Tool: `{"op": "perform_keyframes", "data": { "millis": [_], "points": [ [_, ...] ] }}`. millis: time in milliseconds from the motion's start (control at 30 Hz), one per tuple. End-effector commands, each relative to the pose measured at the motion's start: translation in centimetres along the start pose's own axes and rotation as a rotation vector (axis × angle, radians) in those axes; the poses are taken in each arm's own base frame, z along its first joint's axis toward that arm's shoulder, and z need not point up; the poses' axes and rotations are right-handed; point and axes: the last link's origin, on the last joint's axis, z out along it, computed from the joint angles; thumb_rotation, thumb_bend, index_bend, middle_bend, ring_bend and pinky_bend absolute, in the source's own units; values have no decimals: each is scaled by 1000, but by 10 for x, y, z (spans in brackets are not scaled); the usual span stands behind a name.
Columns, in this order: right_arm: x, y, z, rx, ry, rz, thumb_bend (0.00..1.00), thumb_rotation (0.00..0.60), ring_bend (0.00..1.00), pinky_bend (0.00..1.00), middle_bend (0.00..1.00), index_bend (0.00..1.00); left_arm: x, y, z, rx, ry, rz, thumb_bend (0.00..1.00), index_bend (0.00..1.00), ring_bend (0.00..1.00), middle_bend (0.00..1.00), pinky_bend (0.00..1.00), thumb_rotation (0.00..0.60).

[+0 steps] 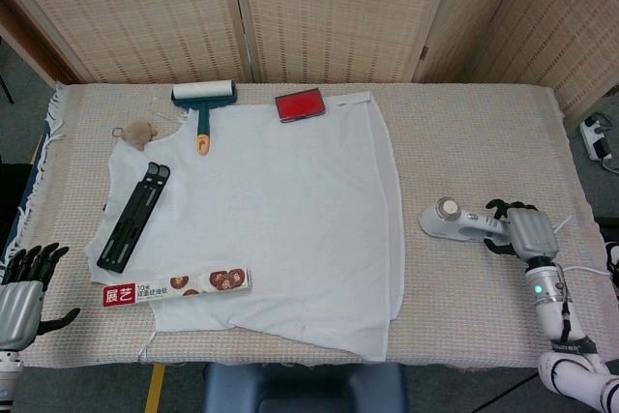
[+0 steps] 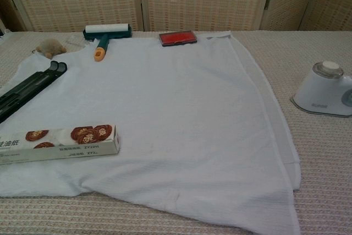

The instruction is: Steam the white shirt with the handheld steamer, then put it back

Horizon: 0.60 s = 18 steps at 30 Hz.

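- White shirt [image 1: 280,220] lies spread flat on the woven table cover [image 1: 464,132], well to the left of the right hand's fingers; nothing in either view suggests steaming has begun, so that whole stage looks to be left.
- Several things lie on or at the edge of the cloth: a long printed box [image 1: 176,284], a black folded hanger [image 1: 133,216], a lint roller [image 1: 203,103] and a red case [image 1: 300,104]. Judging by their spread, they may hamper a full pass.
- Handheld steamer [image 1: 464,221] rests on its flat base on the table, beside the shirt's hem; its handle end runs under the right hand's fingers.
- Right hand [image 1: 527,229] sits at the steamer's handle, fingers curled down around it; whether they grip firmly cannot be told. Lifting, steaming and returning the steamer all remain.
- Left hand [image 1: 21,282] hovers at the near table edge, fingers spread, holding nothing, apart from everything.
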Motion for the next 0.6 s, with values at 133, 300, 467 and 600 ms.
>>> {"op": "perform_keyframes", "data": {
  "millis": [133, 300, 467, 600],
  "points": [
    [-9, -5, 8, 6, -14, 15, 248, 594, 333, 323, 464, 365, -2, -2, 0, 9, -4, 4, 181, 155, 70, 118, 24, 600],
    [-10, -3, 11, 3, -4, 26, 298, 592, 398, 375, 521, 455, -2, -4, 1, 14, -3, 4, 181, 155, 68, 115, 23, 600],
    [-10, -2, 14, 4, -5, 22, 322, 593, 410, 388, 532, 470, -2, -4, 1, 17, -8, 6, 181, 154, 62, 110, 21, 600],
    [-14, -3, 14, 5, -12, 24, 340, 593, 428, 421, 550, 492, -4, -5, 0, 21, -15, 7, 181, 152, 59, 108, 21, 600]
  ]
}}
